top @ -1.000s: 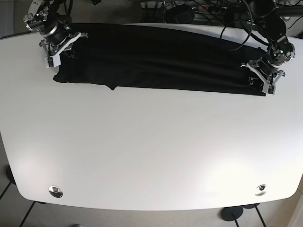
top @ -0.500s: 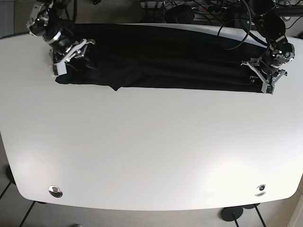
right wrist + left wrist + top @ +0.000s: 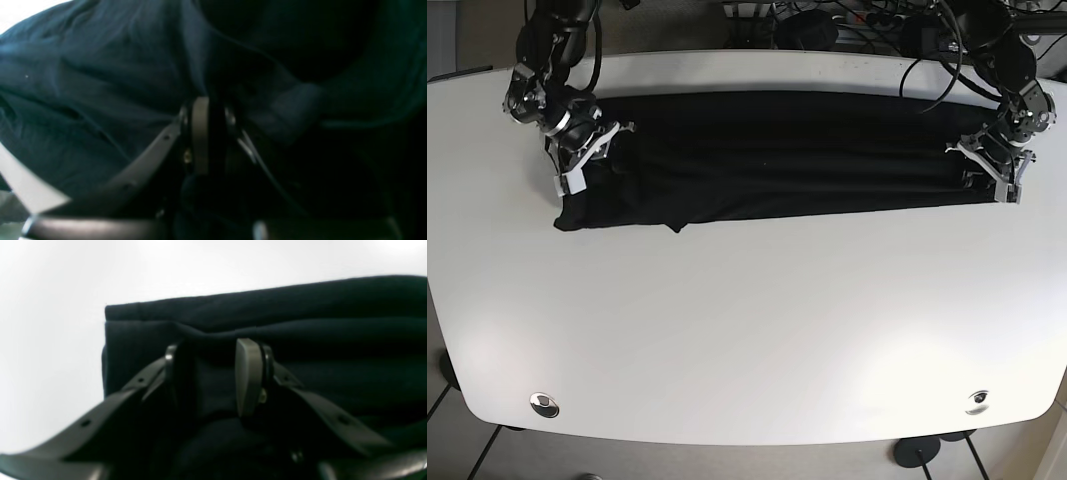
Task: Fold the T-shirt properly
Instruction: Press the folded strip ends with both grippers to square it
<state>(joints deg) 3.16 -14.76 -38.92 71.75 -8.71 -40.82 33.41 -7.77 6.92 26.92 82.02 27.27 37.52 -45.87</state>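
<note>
The black T-shirt (image 3: pixel 767 155) lies banded across the upper table (image 3: pixel 747 330). Your left gripper (image 3: pixel 213 373) stands part-open astride a fold; your right gripper (image 3: pixel 208 133) pinches cloth. Draw both ends toward you evenly.

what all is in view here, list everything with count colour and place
T-shirt: 1, black, folded into a long band across the far half of the table
table: 1, white, fills the view
round fittings: 2, metallic, near corners of the table
cables: several, black, behind the far edge
left gripper: 1, dark, jaws apart around cloth at the shirt's end
right gripper: 1, dark, closed on cloth at the other end
</note>
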